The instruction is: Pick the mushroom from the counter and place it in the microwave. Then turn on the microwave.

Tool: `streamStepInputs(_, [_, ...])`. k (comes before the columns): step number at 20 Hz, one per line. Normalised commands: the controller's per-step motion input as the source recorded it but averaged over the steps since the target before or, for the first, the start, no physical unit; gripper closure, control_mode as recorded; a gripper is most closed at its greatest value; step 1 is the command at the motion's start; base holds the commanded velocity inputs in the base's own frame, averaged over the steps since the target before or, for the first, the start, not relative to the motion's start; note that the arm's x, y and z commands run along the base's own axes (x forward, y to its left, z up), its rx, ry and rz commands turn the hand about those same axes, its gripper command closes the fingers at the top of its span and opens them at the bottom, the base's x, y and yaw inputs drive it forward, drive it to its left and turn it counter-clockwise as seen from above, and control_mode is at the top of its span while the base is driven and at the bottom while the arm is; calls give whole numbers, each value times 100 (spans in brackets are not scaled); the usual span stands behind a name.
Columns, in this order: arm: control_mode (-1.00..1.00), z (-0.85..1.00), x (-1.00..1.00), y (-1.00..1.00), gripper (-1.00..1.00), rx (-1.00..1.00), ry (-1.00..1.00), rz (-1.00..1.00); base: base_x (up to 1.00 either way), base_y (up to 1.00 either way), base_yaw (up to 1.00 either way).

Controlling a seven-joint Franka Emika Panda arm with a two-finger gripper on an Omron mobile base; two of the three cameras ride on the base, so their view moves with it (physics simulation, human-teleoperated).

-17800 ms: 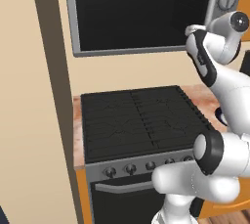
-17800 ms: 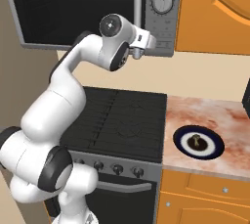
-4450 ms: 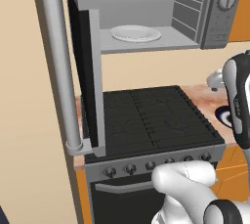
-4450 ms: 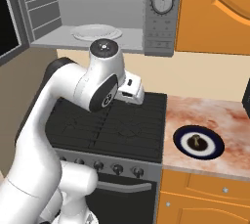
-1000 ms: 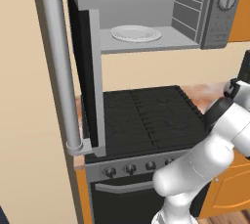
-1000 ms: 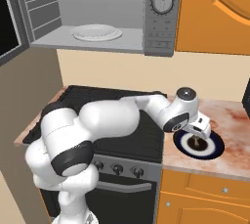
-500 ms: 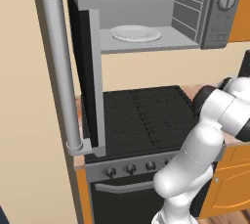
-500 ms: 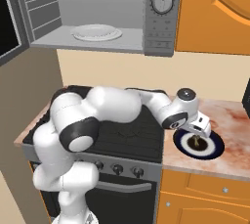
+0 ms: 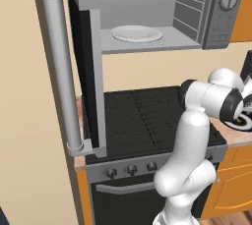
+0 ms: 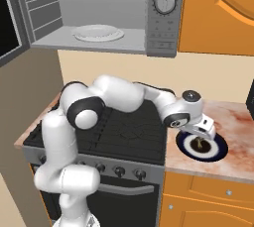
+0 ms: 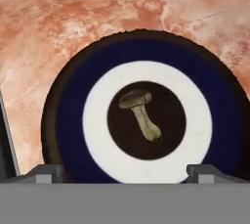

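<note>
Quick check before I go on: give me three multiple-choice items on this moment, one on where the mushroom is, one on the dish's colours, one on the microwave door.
1. Where does the mushroom lie?
A. in the centre of the round dish
B. on the stove
C. in the microwave

2. What is the dish's outer ring?
A. orange
B. dark blue
C. green

3. How is the microwave door?
A. shut
B. removed
C. swung open

Answers: 1 A, the hand view shows it on the dish's dark centre, on the counter. 2 B, a blue band surrounds a white ring. 3 C, the white plate inside is in plain sight.
</note>
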Motion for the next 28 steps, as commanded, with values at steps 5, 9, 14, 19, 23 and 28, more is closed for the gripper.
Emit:
streamStepInputs(5, [-100, -15, 20, -12, -100, 0, 5, 0, 0, 0, 0])
streamStepInputs(9, [-100, -14, 15, -3, -100, 0, 6, 0, 0, 0, 0])
streamStepInputs(14, [-100, -17, 17, 0, -100, 0, 7, 0, 0, 0, 0])
streamStepInputs(19, [-100, -22, 23, 0, -100, 0, 8, 0, 0, 0, 0])
streamStepInputs(23, [-100, -23, 19, 0, -100, 0, 6, 0, 0, 0, 0])
streamStepInputs(28, [-100, -22, 16, 0, -100, 0, 6, 0, 0, 0, 0])
